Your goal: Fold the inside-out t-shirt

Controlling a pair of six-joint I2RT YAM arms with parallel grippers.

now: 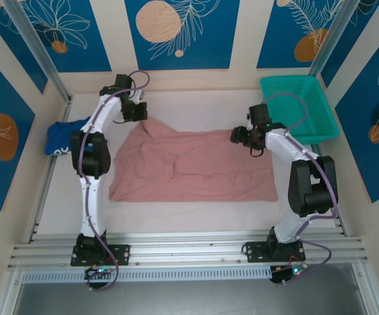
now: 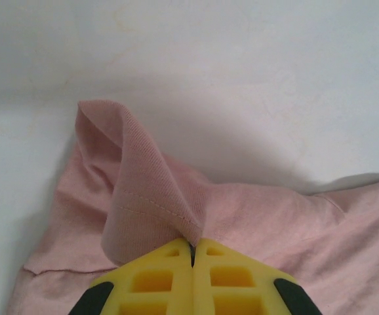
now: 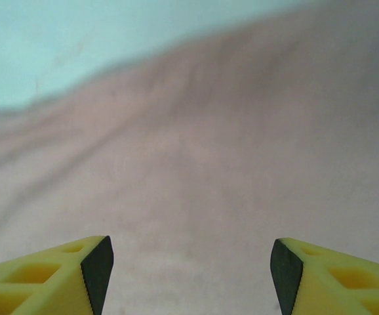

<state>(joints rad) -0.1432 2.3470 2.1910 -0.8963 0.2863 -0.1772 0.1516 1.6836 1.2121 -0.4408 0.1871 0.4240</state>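
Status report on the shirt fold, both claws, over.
Left claw shut, pinching the pink t-shirt at its far left hem. Right claw open over the shirt's far right, gripping nothing. Blue garment lies left, apart from the shirt.

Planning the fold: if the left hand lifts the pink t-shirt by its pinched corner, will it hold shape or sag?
Likely sags: the hem of the t-shirt curls limply at the left hand. Probably light: the knit looks thin. Pushed, it likely bunches, given its wrinkles.
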